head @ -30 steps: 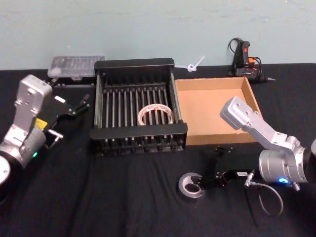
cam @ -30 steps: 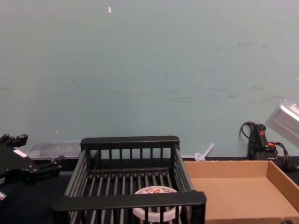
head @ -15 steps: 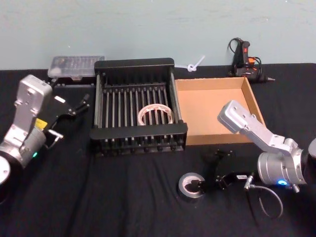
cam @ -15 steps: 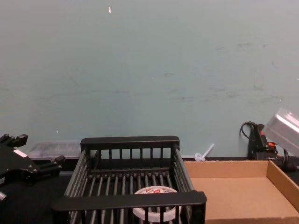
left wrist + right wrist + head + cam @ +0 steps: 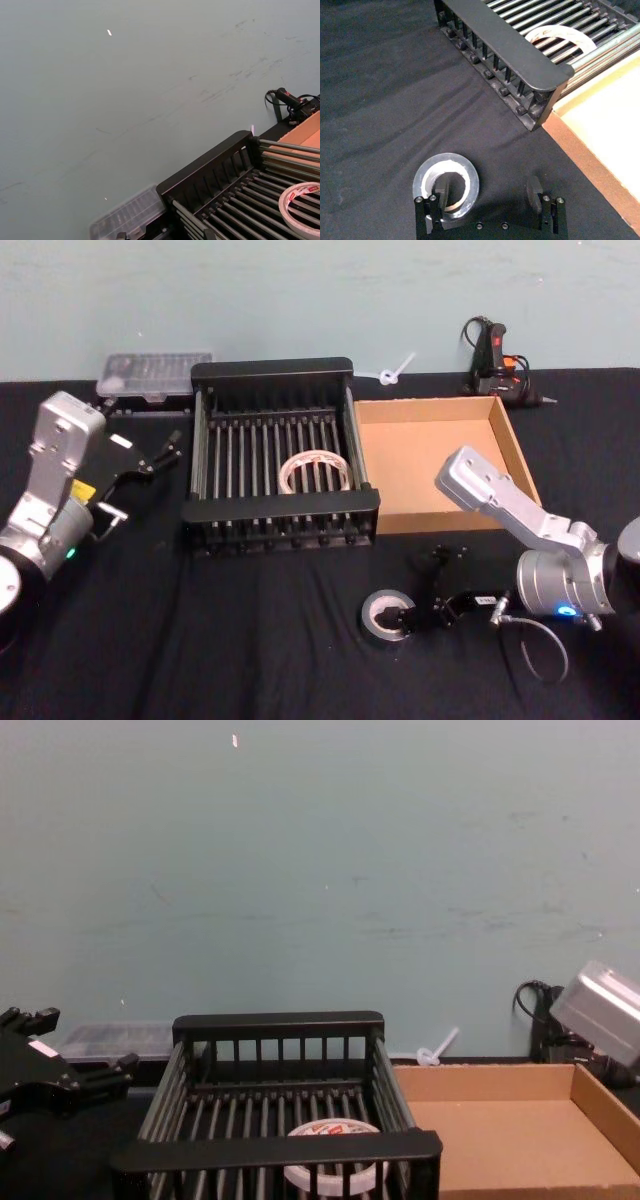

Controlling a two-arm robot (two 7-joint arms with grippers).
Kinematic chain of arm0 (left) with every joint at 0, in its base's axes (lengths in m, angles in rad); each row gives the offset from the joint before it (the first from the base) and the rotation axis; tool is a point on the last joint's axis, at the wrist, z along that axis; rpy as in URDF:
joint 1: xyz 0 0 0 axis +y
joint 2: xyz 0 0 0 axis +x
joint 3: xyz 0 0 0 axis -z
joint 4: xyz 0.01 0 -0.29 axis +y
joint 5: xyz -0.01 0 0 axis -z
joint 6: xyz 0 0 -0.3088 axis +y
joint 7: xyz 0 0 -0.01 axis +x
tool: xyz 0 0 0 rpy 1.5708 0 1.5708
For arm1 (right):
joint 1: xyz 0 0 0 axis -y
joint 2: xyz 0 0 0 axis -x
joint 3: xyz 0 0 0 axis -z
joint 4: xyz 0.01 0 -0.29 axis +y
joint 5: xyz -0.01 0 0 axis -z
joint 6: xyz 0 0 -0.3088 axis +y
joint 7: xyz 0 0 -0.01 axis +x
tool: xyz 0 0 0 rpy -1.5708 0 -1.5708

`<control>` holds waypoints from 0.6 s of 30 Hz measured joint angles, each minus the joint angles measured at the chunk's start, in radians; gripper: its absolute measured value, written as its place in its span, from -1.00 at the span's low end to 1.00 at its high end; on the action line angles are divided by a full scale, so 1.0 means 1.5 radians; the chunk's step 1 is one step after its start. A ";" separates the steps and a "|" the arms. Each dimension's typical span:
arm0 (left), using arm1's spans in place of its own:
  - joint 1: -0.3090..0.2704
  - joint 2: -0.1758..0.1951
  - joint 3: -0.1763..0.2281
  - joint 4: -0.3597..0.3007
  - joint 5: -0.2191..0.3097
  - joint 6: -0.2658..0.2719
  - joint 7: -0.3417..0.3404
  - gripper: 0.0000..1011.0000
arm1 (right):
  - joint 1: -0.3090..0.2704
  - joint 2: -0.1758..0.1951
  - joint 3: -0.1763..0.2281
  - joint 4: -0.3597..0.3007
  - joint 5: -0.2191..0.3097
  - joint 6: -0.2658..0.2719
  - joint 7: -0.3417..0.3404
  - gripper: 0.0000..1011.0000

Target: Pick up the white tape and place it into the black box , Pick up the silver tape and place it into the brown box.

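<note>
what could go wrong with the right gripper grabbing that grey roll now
The right gripper is open, with one finger in the silver tape's centre hole and the other well outside the ring. Closing would pinch a single wall, so the roll may tilt or slip. The brown box lies past its near wall, and a low carry could clip it.

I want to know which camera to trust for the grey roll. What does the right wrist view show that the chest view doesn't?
Right wrist view alone: the silver tape flat on the black cloth, with the open right gripper at it, one finger in its centre hole. Chest view alone: the left gripper beside the crate. Both: the black box holding the white tape, and the brown box.
</note>
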 joint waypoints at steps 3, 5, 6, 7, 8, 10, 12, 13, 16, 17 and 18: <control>0.000 0.000 0.000 0.000 0.000 0.000 0.000 0.98 | 0.002 -0.002 -0.003 0.003 -0.001 0.001 0.002 0.98; 0.000 0.000 0.000 0.000 0.000 0.000 0.000 0.98 | 0.003 -0.003 -0.004 0.004 -0.001 0.001 0.002 0.98; 0.000 0.000 0.000 0.000 0.000 0.000 0.000 0.98 | 0.003 -0.003 -0.004 0.005 -0.002 0.001 0.003 0.98; 0.000 0.000 0.000 0.000 0.000 0.000 0.000 0.98 | 0.003 -0.003 -0.005 0.005 -0.002 0.001 0.003 0.98; 0.000 0.000 0.000 0.000 0.000 0.000 0.000 0.98 | 0.003 -0.004 -0.005 0.006 -0.002 0.001 0.003 0.98; 0.000 0.000 0.000 0.000 0.000 0.000 0.000 0.98 | 0.003 -0.005 -0.005 0.006 -0.003 0.001 0.002 0.98; 0.000 0.000 0.000 0.000 0.000 0.000 0.000 0.98 | 0.003 -0.005 -0.005 0.006 -0.003 0.001 0.003 0.98; 0.000 0.000 0.000 0.000 0.000 0.000 0.000 0.98 | 0.003 -0.004 -0.005 0.006 -0.003 0.001 0.002 0.98; 0.000 0.000 0.000 0.000 0.000 0.000 0.000 0.98 | 0.004 -0.004 -0.005 0.006 -0.003 0.001 0.002 0.98; 0.000 0.000 0.000 0.000 0.000 0.000 0.000 0.98 | 0.003 -0.004 -0.005 0.006 -0.003 0.001 0.002 0.98; 0.000 0.000 0.000 0.000 0.000 0.000 0.000 0.98 | 0.003 -0.004 -0.005 0.006 -0.003 0.001 0.002 0.98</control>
